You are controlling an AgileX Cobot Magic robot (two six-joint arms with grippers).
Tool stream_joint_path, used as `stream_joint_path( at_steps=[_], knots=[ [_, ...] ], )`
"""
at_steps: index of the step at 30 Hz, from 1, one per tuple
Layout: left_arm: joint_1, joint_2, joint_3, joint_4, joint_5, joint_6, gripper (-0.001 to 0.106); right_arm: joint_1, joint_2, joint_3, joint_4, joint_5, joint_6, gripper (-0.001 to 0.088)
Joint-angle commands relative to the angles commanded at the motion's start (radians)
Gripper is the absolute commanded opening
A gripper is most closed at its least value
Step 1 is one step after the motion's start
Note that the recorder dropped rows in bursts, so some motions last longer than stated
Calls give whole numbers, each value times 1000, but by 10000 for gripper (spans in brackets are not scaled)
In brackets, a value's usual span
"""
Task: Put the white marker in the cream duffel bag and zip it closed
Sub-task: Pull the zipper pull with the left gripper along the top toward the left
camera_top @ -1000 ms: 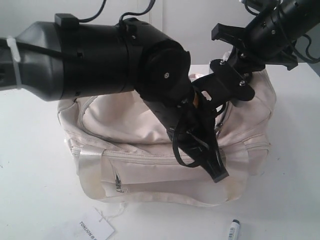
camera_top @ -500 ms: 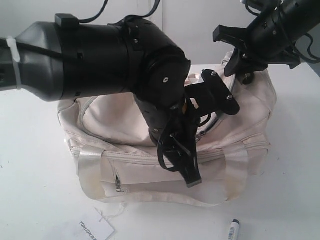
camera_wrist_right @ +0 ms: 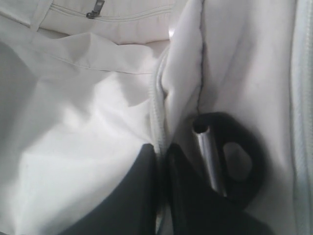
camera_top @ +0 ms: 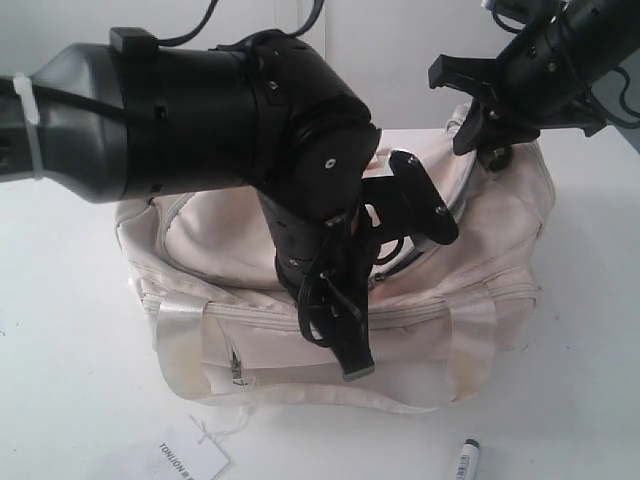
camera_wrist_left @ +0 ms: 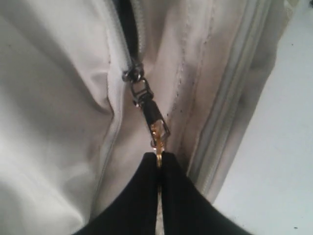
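Right now I am pinching the gold pull [camera_wrist_left: 156, 141] of the top zipper with my left gripper [camera_wrist_left: 159, 160], its two black fingers pressed together on the metal. The pull is hanging from a short dark link [camera_wrist_left: 145, 100] that is running up to the slider [camera_wrist_left: 133, 74]. Beyond the slider the zipper is gaping, and black lining [camera_wrist_left: 128, 24] is showing in the gap.

My right gripper [camera_wrist_right: 162, 159] is working at the far right end of the cream duffel bag [camera_top: 220, 235]. Its fingers are sitting almost together, clamping a fold of cream fabric by the zipper seam. A black loop with a metal pin [camera_wrist_right: 230, 164] is lying just beside them.

The white marker [camera_top: 466, 458] is lying on the white table [camera_top: 70, 330], outside the bag and in front of its right end, well apart from both my grippers. A paper tag [camera_top: 185, 458] is lying on the table off the bag's front left.
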Motion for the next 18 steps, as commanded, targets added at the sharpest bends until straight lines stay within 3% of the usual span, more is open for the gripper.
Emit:
stream_joint_path(
  at_steps=[18],
  knots=[
    [0, -116, 0, 39, 4, -4, 0, 0, 0, 0, -38, 4, 0, 0]
  ],
)
